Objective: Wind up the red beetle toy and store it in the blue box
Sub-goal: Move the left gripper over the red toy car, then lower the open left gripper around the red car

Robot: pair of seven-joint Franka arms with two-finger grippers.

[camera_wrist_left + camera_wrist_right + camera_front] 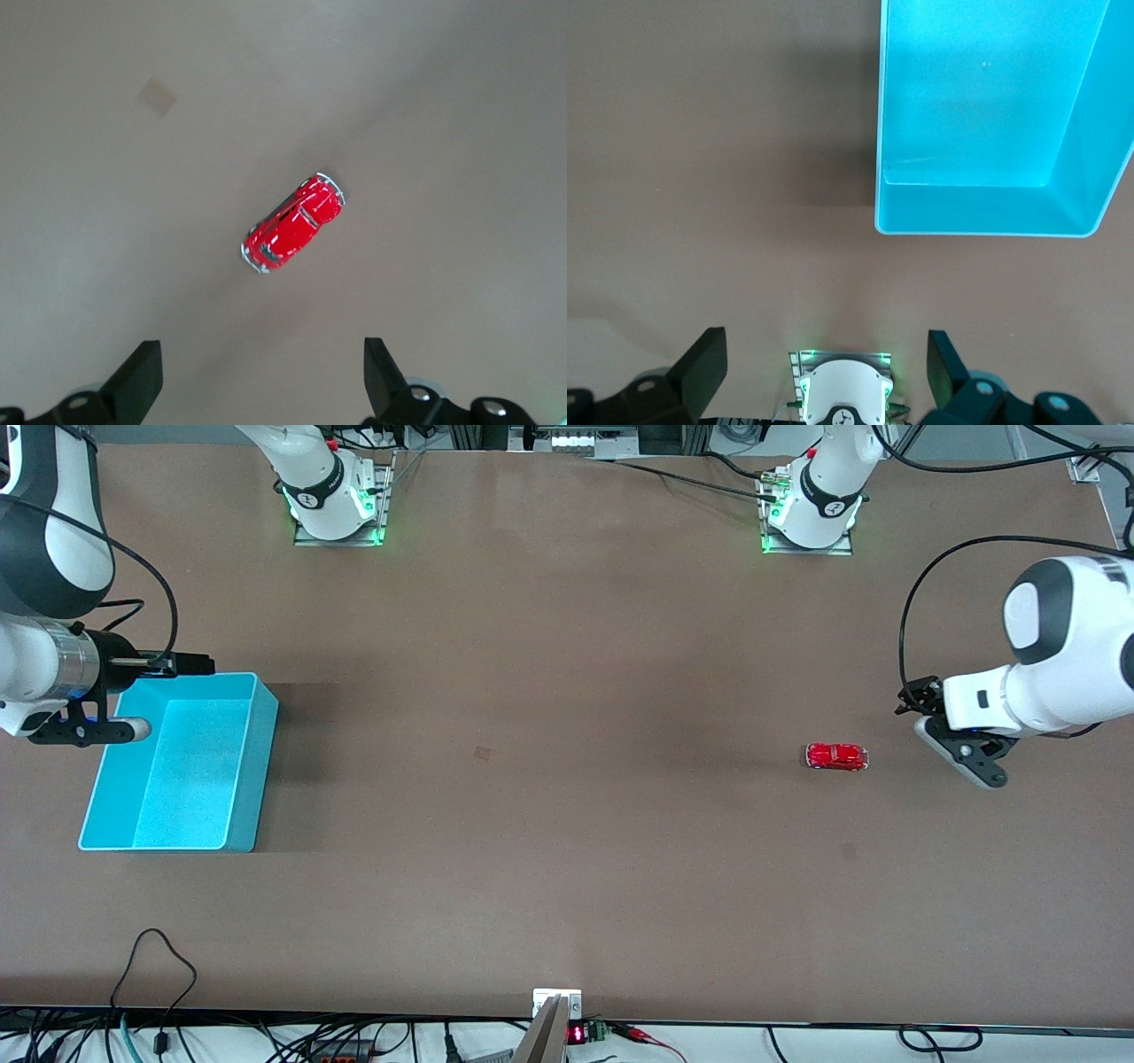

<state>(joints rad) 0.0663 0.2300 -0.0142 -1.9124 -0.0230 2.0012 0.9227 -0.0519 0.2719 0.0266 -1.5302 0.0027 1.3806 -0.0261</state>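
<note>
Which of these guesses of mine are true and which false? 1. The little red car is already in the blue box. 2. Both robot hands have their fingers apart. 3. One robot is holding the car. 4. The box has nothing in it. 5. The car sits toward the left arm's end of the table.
1. False. The red beetle toy stands on the bare table, well apart from the blue box.
2. True. The left gripper and the right gripper both have their fingers open.
3. False. Neither gripper touches it; the left gripper hangs near it.
4. True. Only its floor shows.
5. True.
</note>
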